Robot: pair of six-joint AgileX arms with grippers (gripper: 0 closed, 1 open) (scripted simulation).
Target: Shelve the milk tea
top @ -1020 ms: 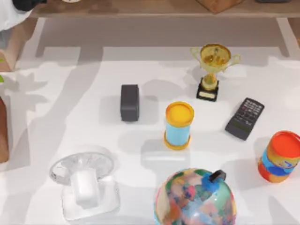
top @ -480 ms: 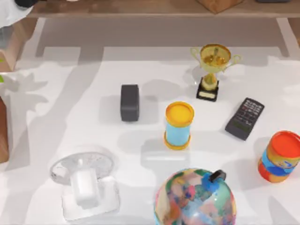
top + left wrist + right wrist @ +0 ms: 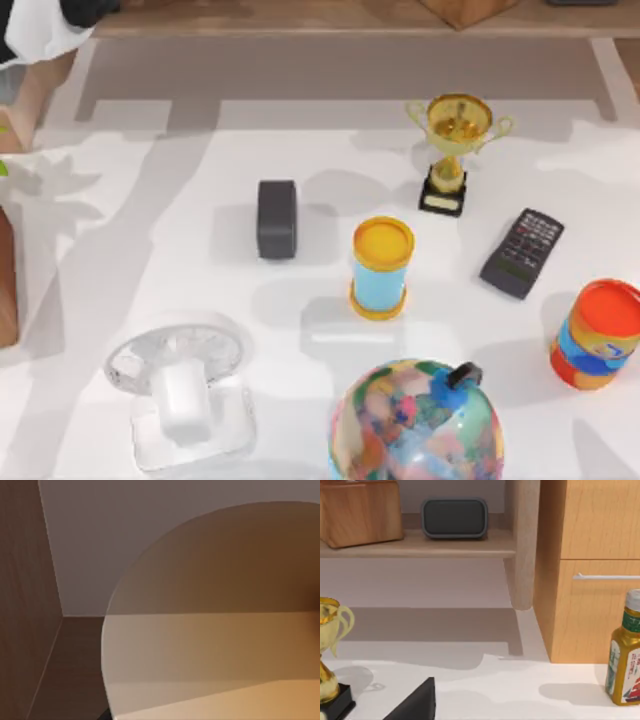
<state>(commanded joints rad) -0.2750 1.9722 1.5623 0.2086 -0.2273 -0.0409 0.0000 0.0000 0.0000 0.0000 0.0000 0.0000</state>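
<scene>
Right now the milk tea (image 3: 210,620) is very close in front of my left wrist camera, a big round peach-beige side. Beside it I see a brown wooden wall (image 3: 25,605) and a grey back wall, so I think the cup is up by the shelf (image 3: 300,18), not on the desk (image 3: 150,250). My left arm (image 3: 35,30) reaches to the far left corner of the top view, with the left hand (image 3: 88,10) at the shelf's edge. I cannot tell whether the hand is gripping the cup or has let go.

I think this cup is tricky. It is tall and thin, so it can tip. Its side looks smooth, so it may slip. It may be soft too, so a hard squeeze could crush it. I would hold it around the middle and keep it straight up.

Other things sit well away on the desk: a gold trophy (image 3: 458,130), a blue cylinder (image 3: 381,268), a calculator (image 3: 522,252), a banded can (image 3: 598,335), a globe (image 3: 415,425), a dark box (image 3: 277,218) and a small fan (image 3: 180,385). None of them is near the cup. To me the wooden wall is the one thing that could get bumped.
</scene>
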